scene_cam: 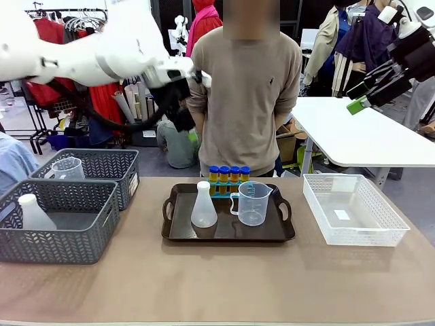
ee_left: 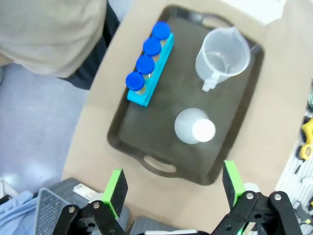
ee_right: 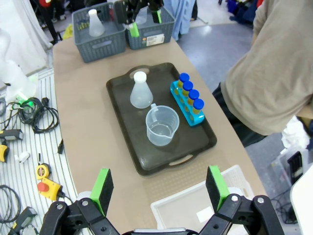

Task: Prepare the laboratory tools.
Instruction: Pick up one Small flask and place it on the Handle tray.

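Tubes (scene_cam: 228, 178) with blue caps stand upright in a blue rack (ee_left: 148, 74) at the far edge of the tray (scene_cam: 178, 231), four in a row, yellow liquid showing below the caps. The rack's long axis runs left to right along the tray's far rim, just in front of the person (scene_cam: 245, 88) standing at the far side of the table (scene_cam: 224, 285). Near of the rack, the flask (scene_cam: 204, 205) stands upright at the tray's left-centre, its narrow neck pointing straight up. Just right of it, apart from it, the beaker (scene_cam: 253, 204) also stands upright, mouth up, with its handle turned left toward the flask and its spout toward the right.

Left of the tray sit two grey baskets: the near basket (scene_cam: 61, 241) holds a second flask (scene_cam: 32, 213), upright, and the far basket (scene_cam: 102, 166) holds a second beaker (scene_cam: 68, 168). Right of the tray lies a white basket (scene_cam: 353, 234).

Left pincer (scene_cam: 183, 102) hangs high above the table, over the tray's left end; in the left wrist view its green pads (ee_left: 116, 188) stand wide apart with nothing between them. Right pincer (scene_cam: 370, 87) is raised high at the far right; in the right wrist view its pads (ee_right: 102, 185) are likewise spread wide and hold nothing
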Controlling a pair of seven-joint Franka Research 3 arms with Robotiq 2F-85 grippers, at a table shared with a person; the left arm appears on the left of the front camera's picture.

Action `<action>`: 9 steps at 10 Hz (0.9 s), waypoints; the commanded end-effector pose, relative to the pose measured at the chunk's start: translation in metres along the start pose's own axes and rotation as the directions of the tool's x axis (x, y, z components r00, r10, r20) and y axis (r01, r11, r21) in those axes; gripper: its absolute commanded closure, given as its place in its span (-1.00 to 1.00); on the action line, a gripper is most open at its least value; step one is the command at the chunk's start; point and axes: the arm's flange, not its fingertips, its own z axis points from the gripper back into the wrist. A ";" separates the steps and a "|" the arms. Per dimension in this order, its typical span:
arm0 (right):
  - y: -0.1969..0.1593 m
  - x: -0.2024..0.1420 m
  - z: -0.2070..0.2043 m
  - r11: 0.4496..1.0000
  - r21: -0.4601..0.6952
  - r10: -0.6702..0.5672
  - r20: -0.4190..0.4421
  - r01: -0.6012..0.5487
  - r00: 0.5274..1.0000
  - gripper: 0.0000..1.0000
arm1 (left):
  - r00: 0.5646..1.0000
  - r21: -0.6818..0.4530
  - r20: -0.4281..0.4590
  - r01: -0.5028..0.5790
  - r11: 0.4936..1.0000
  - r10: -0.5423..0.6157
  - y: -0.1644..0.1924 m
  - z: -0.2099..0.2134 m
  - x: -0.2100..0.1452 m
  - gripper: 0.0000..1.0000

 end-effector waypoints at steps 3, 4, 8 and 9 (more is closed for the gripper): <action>-0.001 0.002 0.000 1.000 0.006 0.005 0.025 -0.005 1.000 -1.00 | 0.984 -0.039 0.147 -0.093 0.995 0.098 -0.008 0.084 -0.025 -1.00; -0.001 0.002 0.000 1.000 0.006 0.005 0.025 -0.005 1.000 -1.00 | 0.978 -0.023 0.188 -0.083 0.996 0.086 -0.012 0.101 -0.032 -1.00; -0.001 0.002 0.000 1.000 0.006 0.005 0.025 -0.005 1.000 -1.00 | 0.951 -0.002 0.309 -0.033 0.999 0.032 -0.028 0.139 -0.073 -1.00; -0.001 0.002 0.000 1.000 0.006 0.005 0.025 -0.005 1.000 -1.00 | 0.947 -0.003 0.319 -0.025 1.000 0.025 -0.036 0.141 -0.084 -1.00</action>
